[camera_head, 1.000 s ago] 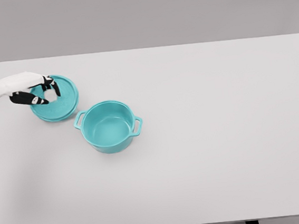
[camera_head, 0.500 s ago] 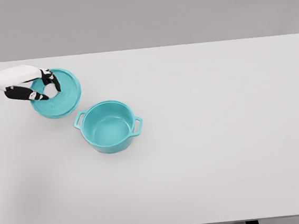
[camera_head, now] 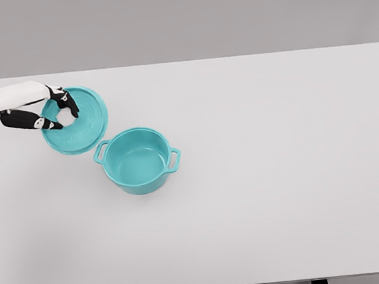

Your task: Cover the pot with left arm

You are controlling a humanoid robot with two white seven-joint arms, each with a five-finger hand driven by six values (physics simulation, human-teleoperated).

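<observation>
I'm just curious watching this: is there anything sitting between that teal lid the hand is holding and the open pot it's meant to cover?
Nothing visible. The left hand grips the lid just up-left of the pot, whose mouth is open and empty.

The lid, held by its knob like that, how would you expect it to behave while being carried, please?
The lid looks rigid, so it should keep its shape. Pinched only at the knob by the left hand, it already hangs tilted and may swing. Its glossy surface suggests it could slip.
</observation>
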